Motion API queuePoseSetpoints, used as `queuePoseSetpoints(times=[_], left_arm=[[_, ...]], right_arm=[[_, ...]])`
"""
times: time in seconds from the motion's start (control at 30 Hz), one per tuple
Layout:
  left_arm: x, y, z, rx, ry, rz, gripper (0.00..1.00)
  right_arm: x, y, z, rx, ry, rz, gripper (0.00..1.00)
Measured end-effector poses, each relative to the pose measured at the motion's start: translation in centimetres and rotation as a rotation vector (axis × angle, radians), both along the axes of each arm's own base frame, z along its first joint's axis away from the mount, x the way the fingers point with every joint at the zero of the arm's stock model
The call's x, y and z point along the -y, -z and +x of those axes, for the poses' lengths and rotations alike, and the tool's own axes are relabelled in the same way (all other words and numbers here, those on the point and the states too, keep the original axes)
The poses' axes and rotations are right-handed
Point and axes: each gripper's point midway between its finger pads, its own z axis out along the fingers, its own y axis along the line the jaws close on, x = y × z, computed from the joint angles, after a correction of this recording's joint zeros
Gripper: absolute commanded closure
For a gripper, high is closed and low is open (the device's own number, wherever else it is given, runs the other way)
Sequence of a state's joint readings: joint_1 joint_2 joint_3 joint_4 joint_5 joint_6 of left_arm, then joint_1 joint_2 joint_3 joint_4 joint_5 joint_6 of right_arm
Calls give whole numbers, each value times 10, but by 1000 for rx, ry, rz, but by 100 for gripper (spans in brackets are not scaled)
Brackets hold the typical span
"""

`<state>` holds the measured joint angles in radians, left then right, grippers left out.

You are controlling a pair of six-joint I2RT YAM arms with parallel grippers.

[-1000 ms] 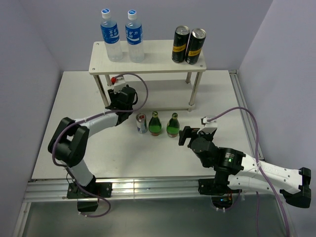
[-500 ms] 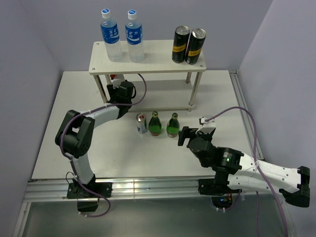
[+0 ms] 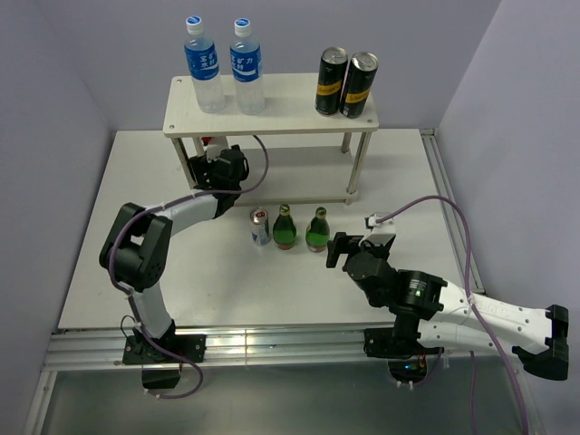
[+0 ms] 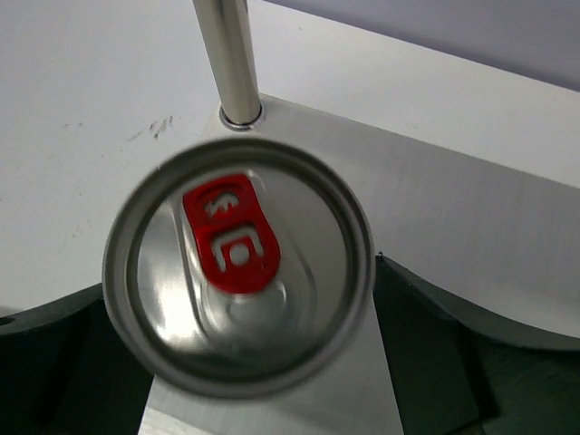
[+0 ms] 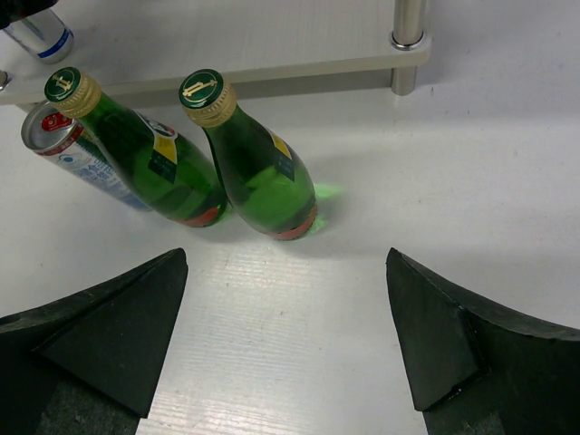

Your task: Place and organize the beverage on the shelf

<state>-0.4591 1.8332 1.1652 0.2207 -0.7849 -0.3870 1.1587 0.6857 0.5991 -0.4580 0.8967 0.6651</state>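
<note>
Can point(image 4: 237, 272) on shelf point(image 4: 471, 208) lower board, between spread-open left pincer point(image 4: 240, 299) jaws | right pincer point(image 5: 285, 263) open, green bottles point(image 5: 263, 177) ahead

Two silver red-tabbed cans point(image 4: 237, 263) point(image 3: 260, 227) (one directly under the left gripper point(image 4: 240, 353), one ahead of the right gripper point(image 5: 285, 344)), two green glass bottles point(image 5: 258, 163) point(image 5: 149, 159), two water bottles point(image 3: 203, 68) point(image 3: 247, 68), two black cans point(image 3: 331, 82) point(image 3: 358, 84), one shelf point(image 3: 290, 100).

left arm point(image 3: 181, 213) — moved in under shelf point(image 3: 272, 95) | left jaws — opened around red-tab can point(image 4: 237, 267)
</note>
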Motion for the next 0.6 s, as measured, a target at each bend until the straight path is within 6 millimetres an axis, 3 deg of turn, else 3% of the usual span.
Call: queuePoseSetpoints(times=[0.1, 0.37, 0.5, 0.6], left_arm=[[4, -4, -12, -10, 34, -11, 6], [2, -38, -70, 29, 88, -55, 6], [17, -62, -101, 92, 170, -107, 9], [36, -54, -125, 102, 267, -135, 9]], right_arm=[[0, 0, 0, 0, 0, 0, 3], [0, 1, 0, -1, 0, -2, 3], [-1, 1, 0, -3, 2, 2, 3], [-1, 1, 0, -3, 2, 3, 3]])
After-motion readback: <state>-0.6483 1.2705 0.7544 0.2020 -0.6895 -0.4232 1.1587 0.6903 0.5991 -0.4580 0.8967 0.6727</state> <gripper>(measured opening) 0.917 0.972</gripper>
